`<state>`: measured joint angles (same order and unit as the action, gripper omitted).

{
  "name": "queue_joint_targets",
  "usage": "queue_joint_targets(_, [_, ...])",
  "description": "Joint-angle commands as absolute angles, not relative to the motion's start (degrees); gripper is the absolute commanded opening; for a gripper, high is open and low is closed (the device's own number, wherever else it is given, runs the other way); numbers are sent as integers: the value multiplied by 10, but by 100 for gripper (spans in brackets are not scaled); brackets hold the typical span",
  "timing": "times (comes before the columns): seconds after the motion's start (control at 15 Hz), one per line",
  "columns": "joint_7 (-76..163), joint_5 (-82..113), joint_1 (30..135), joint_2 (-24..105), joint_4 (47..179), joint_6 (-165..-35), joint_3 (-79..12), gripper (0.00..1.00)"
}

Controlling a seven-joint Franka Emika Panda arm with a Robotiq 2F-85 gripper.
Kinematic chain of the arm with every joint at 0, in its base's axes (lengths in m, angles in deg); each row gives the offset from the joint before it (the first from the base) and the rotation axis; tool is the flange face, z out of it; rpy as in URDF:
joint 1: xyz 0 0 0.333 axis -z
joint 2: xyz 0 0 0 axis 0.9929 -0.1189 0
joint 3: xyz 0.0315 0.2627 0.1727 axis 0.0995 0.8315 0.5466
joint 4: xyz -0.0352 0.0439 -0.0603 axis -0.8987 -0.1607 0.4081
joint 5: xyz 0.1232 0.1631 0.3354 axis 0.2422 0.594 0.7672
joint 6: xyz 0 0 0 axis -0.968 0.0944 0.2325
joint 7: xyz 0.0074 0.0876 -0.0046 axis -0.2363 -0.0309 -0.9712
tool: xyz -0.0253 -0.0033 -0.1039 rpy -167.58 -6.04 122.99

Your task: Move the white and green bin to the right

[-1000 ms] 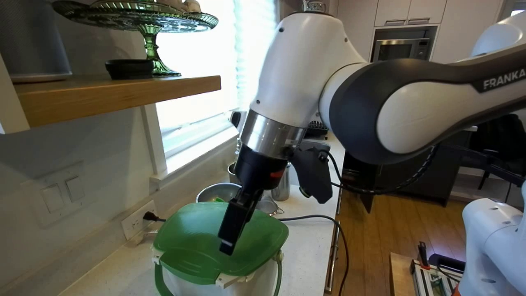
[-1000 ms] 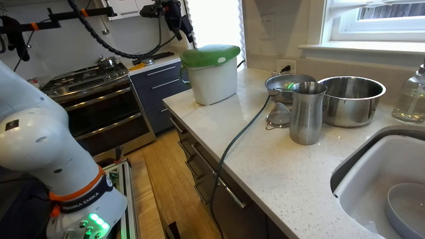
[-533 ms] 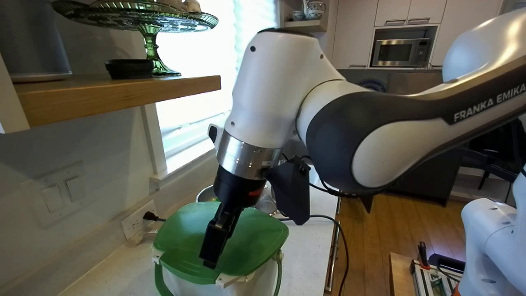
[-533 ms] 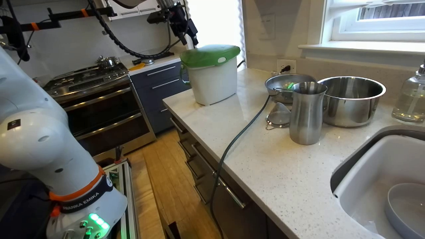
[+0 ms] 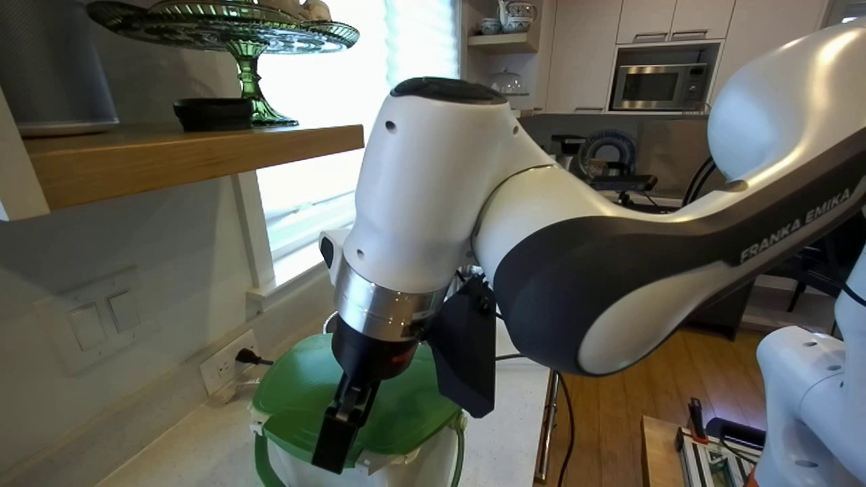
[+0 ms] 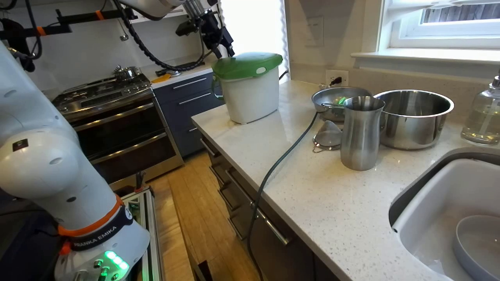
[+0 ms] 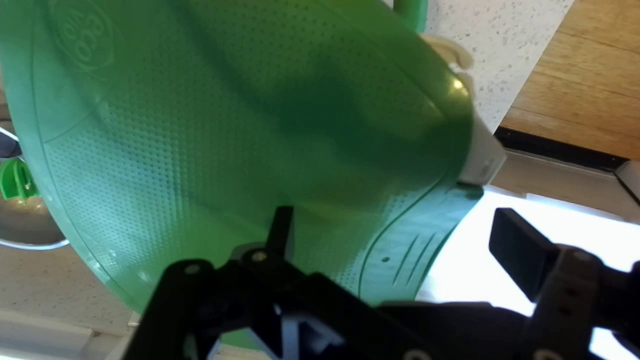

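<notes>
White and green bin [image 6: 253, 95] upright on tabletop [image 6: 312, 210], lid [image 7: 225, 150] in place. Tool [image 7: 394, 230] by lid edge, fingers [image 7: 522, 255] spread apart; contact unclear.

In an exterior view, a green glass cake stand [image 5: 249, 64] and a small black dish [image 5: 212, 114] are being held up by a wooden shelf [image 5: 203, 159]. In both exterior views, a black plug [image 5: 247, 356] is being held in a wall outlet [image 5: 220, 370]. In an exterior view, a tall steel cup [image 6: 360, 136], a mesh strainer [image 6: 329, 136], a deep steel pot [image 6: 415, 127] and a shallow steel bowl [image 6: 330, 96] are being supported by a speckled white countertop [image 6: 332, 210]; the pot is being partly hidden by the cup. A pale grey bowl [image 6: 482, 238] is being contained by a white sink [image 6: 433, 195].
</notes>
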<state>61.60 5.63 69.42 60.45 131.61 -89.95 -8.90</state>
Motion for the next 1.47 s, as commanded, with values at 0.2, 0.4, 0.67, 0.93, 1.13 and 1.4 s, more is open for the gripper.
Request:
queue_joint_targets(0.2, [625, 17, 677, 593, 1307, -880, -91, 100])
queue_joint_targets(0.4, [618, 6, 675, 597, 1311, -866, -92, 100])
queue_joint_targets(0.67, [607, 2, 672, 602, 1314, -850, -92, 100])
queue_joint_targets(0.93, [584, -3, 670, 619, 1322, -805, -92, 100])
queue_joint_targets(1.13, [570, -5, 669, 629, 1325, -773, -91, 100])
queue_joint_targets(1.4, [543, -11, 669, 648, 1335, -741, -91, 100])
